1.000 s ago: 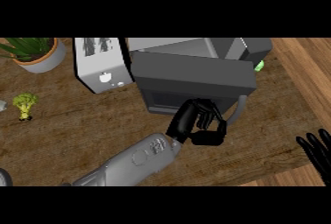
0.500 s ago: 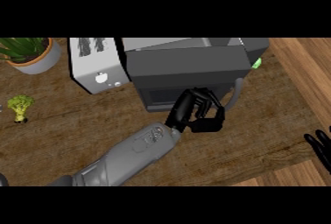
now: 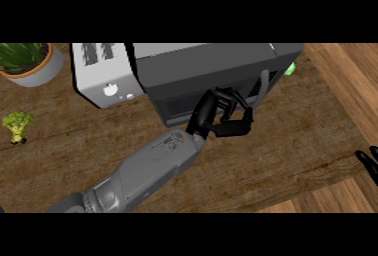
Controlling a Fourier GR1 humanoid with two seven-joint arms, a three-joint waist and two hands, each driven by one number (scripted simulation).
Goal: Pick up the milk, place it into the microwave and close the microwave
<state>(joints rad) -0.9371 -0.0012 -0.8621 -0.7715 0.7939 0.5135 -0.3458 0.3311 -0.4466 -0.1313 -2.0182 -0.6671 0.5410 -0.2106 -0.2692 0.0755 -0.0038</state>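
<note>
The dark grey microwave stands at the back middle of the counter. Its door faces me, with a pale handle on the right side. My left hand lies against the lower front of that door, its fingers bent loosely and holding nothing. I see no milk anywhere; a small green thing peeks out behind the microwave's right side. My right hand rests at the right edge of the view, with only its fingers showing.
A white toaster stands right beside the microwave on its left. A potted plant sits in the far left corner, and a broccoli lies on the wooden counter at the left. The counter's edge runs diagonally at the right.
My left hand has pushed forward and up against the microwave door, and the door has swung back towards the microwave's body. The right hand has slid further towards the right edge.
</note>
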